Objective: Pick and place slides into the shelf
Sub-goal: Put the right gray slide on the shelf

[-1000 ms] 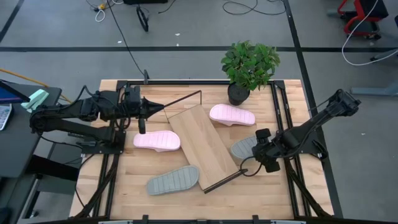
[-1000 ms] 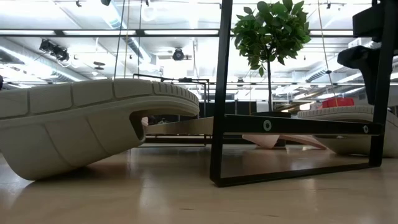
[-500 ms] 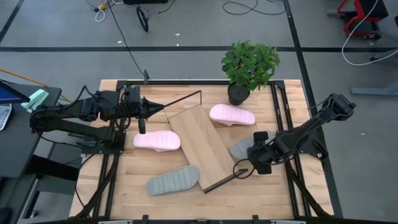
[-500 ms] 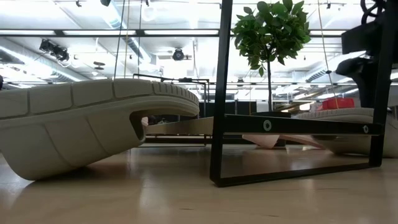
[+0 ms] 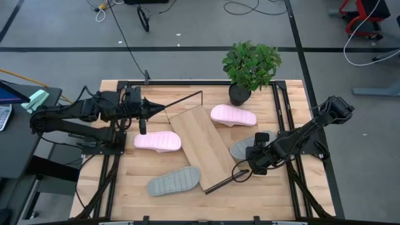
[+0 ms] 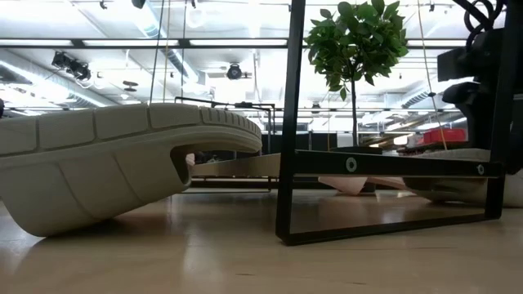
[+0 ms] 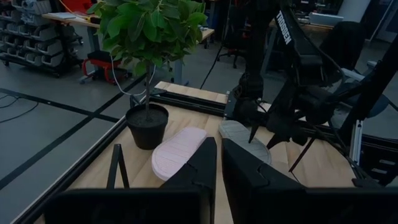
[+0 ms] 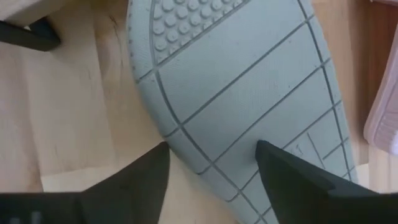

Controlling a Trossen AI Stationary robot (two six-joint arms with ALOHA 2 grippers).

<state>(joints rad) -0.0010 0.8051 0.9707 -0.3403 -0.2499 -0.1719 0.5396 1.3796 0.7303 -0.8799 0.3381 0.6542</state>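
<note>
The right pincer (image 5: 250, 164) sits low over the counter (image 5: 125, 187), at the heel end of a grey-green slide (image 5: 250, 147) that lies sole-up just off the shelf's (image 5: 203, 147) right long edge. In the right wrist view its two dark fingers (image 8: 134, 177) stand wide apart, the left one just off the ridged sole's (image 8: 249, 93) edge and the right one over the sole, with nothing gripped between them; whether they touch the foam cannot be told.

The shelf lies flat and skewed on the counter, one wire frame (image 5: 181, 100) at its far end and the other (image 5: 222, 181) at its near end, close by the right pincer. No slide rests on the board. A pink slide (image 5: 233, 115) lies past the shelf's far right side, near the potted plant (image 5: 250, 65). The second pink slide (image 5: 157, 142) lies just beside the shelf's left edge. The other grey-green slide (image 5: 174, 180) lies sole-up at the shelf's near left corner, and it fills the left of the low view (image 6: 122, 163).

The left pincer (image 5: 164, 109) hangs over the counter's far left part, above the second pink slide and pointing toward the shelf's far frame. In its wrist view its fingers (image 7: 205, 168) are nearly together and hold nothing.
</note>
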